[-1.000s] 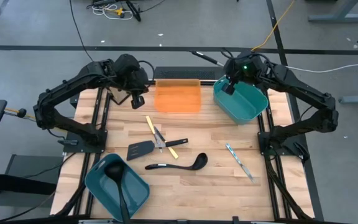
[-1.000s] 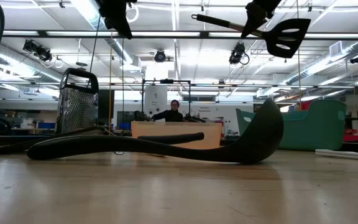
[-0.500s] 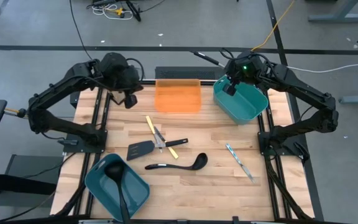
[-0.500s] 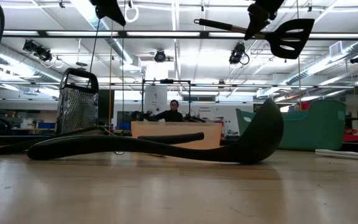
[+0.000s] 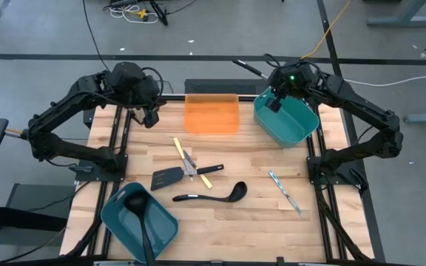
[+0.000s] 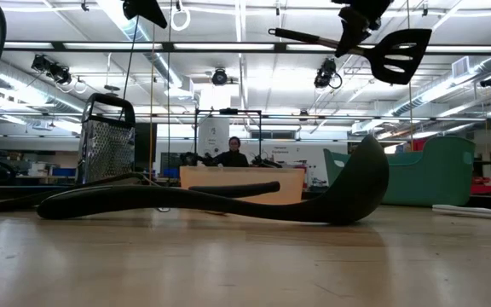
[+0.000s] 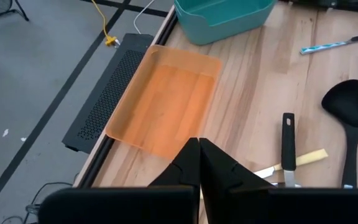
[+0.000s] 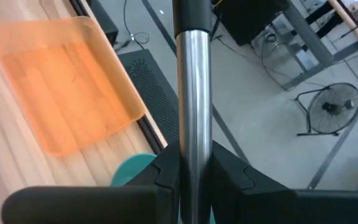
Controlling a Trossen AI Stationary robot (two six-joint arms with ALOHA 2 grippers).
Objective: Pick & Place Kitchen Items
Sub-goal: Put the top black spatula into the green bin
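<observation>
The right end effector [image 6: 354, 19] grips a black slotted spatula [image 6: 395, 53] by its metal handle, high above the teal bin [image 5: 287, 118]. Light and stiff, it likely pivots when held off-centre. The left end effector [image 7: 199, 163] is clenched empty near the orange tray [image 5: 211, 114].

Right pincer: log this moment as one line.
right pincer: shut on slotted spatula, raised over teal bin | left pincer: shut, empty, near orange tray
</observation>
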